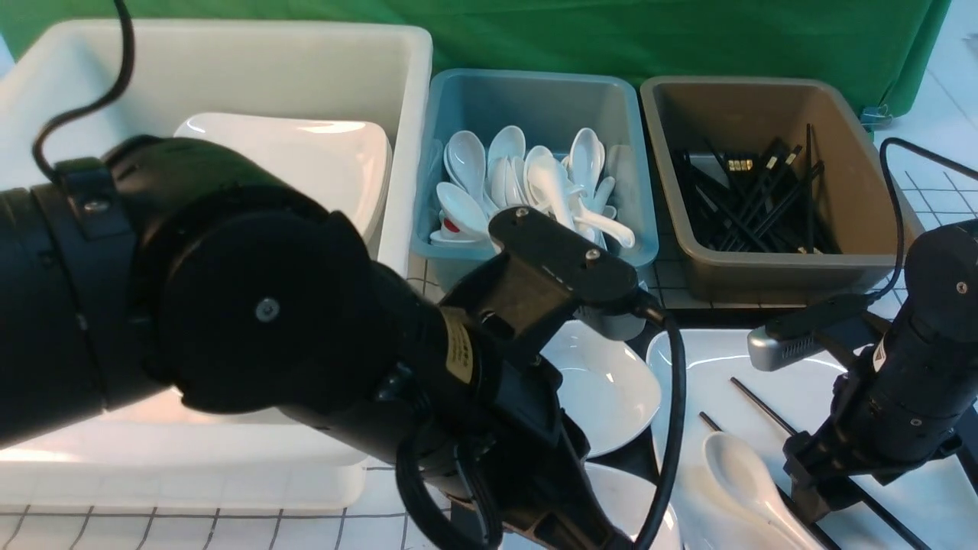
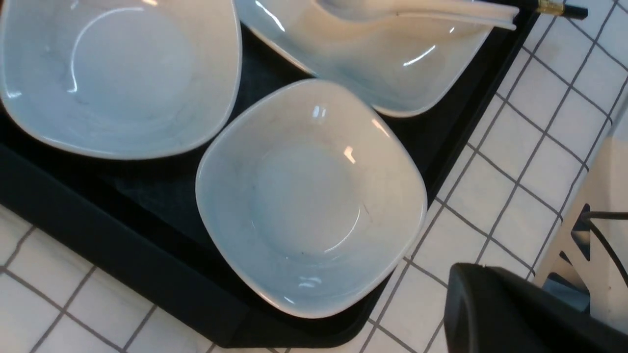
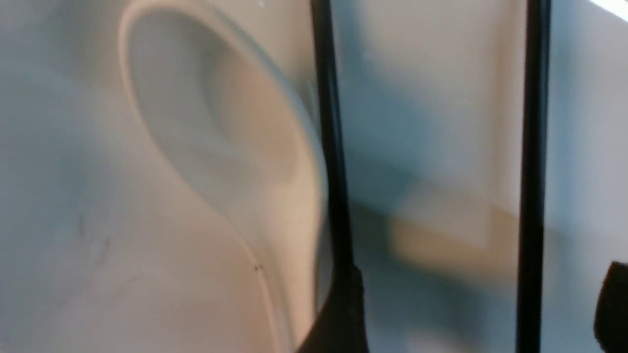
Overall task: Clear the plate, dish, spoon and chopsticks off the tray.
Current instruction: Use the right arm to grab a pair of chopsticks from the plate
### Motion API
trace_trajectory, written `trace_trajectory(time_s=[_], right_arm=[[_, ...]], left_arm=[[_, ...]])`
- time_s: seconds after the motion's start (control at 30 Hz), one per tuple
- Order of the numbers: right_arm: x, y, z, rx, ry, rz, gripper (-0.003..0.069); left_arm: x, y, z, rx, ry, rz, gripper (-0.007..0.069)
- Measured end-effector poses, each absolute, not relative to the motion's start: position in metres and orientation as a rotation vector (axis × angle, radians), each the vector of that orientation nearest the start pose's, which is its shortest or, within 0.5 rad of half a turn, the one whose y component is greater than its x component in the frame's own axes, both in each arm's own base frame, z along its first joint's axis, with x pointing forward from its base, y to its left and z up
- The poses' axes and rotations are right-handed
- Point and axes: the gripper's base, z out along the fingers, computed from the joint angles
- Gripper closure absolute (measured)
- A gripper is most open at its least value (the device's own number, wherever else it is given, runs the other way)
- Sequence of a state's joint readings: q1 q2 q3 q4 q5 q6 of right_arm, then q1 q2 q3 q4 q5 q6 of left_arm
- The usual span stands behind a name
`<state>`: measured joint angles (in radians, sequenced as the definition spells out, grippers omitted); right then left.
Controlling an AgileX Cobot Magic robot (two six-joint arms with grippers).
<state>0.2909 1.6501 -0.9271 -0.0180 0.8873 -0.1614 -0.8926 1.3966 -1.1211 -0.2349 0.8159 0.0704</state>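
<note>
Spoon & chopsticks lie on the plate, itself on the tray next to two small dishes; right gripper low over plate, jaws wide apart w/ one chopstick between, gripping nothing; left gripper, left of plate nr dishes, closed, nothing seen in it.

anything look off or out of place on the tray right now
One small dish sits askew at the tray's corner, one side covering the raised rim and overhanging the tiled table. Nothing looks spilled or broken.
</note>
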Motion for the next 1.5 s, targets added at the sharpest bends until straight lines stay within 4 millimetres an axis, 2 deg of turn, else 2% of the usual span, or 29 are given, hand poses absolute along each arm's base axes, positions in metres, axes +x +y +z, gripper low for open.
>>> trace_trajectory(time_s=[0.4, 0.57, 0.7, 0.9, 1.0, 1.07, 1.2, 1.27, 1.37, 1.43, 1.5], right_arm=[[0.271, 0.087, 0.173, -0.728, 3.017, 0.004, 0.0046], [0.272, 0.091, 0.171, -0.733, 3.016, 0.019, 0.0095], [0.272, 0.092, 0.17, -0.725, 3.017, 0.028, 0.0207], [0.275, 0.095, 0.171, -0.724, 2.986, 0.033, 0.0531], [0.276, 0.095, 0.171, -0.726, 2.966, 0.028, 0.0613], [0.277, 0.095, 0.171, -0.726, 2.959, 0.027, 0.0634], [0.279, 0.096, 0.172, -0.722, 2.935, 0.026, 0.064], [0.28, 0.096, 0.172, -0.721, 2.928, 0.025, 0.0609], [0.28, 0.096, 0.169, -0.721, 2.935, 0.025, 0.0499], [0.278, 0.095, 0.166, -0.724, 2.949, 0.023, 0.0374], [0.278, 0.095, 0.166, -0.729, 2.958, 0.021, 0.0296]], left_arm=[[0.17, -0.235, 0.308, 1.083, 2.398, -0.58, 0.0628], [0.17, -0.235, 0.308, 1.083, 2.397, -0.58, 0.0628], [0.17, -0.235, 0.308, 1.082, 2.398, -0.581, 0.0628], [0.17, -0.235, 0.308, 1.082, 2.398, -0.581, 0.0628], [0.17, -0.235, 0.308, 1.082, 2.398, -0.581, 0.0628], [0.17, -0.235, 0.308, 1.082, 2.398, -0.581, 0.0628], [0.17, -0.235, 0.308, 1.082, 2.398, -0.581, 0.0628], [0.17, -0.235, 0.308, 1.082, 2.398, -0.581, 0.0628], [0.17, -0.235, 0.308, 1.082, 2.398, -0.581, 0.0628], [0.17, -0.235, 0.308, 1.082, 2.398, -0.581, 0.0628], [0.17, -0.235, 0.308, 1.082, 2.398, -0.581, 0.0628]])
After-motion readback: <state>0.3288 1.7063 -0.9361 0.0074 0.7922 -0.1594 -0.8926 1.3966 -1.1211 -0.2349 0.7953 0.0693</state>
